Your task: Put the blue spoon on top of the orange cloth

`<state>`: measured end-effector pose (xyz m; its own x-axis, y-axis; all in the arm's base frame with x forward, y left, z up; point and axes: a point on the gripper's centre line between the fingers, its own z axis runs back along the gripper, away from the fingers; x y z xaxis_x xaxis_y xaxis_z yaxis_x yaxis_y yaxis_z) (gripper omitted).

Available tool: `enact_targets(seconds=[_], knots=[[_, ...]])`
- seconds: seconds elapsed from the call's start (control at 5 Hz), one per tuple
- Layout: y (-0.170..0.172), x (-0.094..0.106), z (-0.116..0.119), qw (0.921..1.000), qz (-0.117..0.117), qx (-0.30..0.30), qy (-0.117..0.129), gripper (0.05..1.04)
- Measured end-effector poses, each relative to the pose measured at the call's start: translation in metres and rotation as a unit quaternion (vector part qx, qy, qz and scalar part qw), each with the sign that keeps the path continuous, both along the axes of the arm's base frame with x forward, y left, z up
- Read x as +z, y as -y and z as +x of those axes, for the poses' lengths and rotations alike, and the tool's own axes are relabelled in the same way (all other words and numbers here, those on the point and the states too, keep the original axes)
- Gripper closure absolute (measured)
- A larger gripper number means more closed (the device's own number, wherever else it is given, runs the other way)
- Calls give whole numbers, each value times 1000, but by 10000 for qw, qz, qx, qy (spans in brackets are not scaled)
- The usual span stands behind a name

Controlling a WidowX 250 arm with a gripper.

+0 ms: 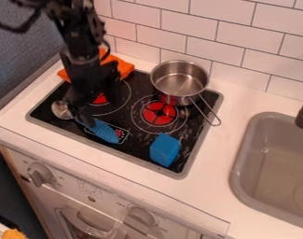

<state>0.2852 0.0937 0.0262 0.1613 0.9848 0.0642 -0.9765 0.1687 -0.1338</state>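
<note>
Spoon [106, 132]: shiny metal bowl, ribbed matt handle
Cloth [125, 68]: matt fabric
Pot [172, 77]: smooth, shiny metal
Stovetop [138, 151]: glossy, smooth

Gripper [84, 117] at blue spoon [106, 132], above stovetop [141, 152]; orange cloth [125, 68], rear left corner; steel saucepan [178, 80], rear right; blue block [165, 149], front right.
</note>
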Motion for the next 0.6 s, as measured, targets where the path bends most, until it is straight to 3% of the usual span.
enact_targets(seconds=[0.4,0.6], knots=[[-9,-18,2,9999,10,-78,-133,139],[-10,-18,3,9995,185,-162,-215,419]])
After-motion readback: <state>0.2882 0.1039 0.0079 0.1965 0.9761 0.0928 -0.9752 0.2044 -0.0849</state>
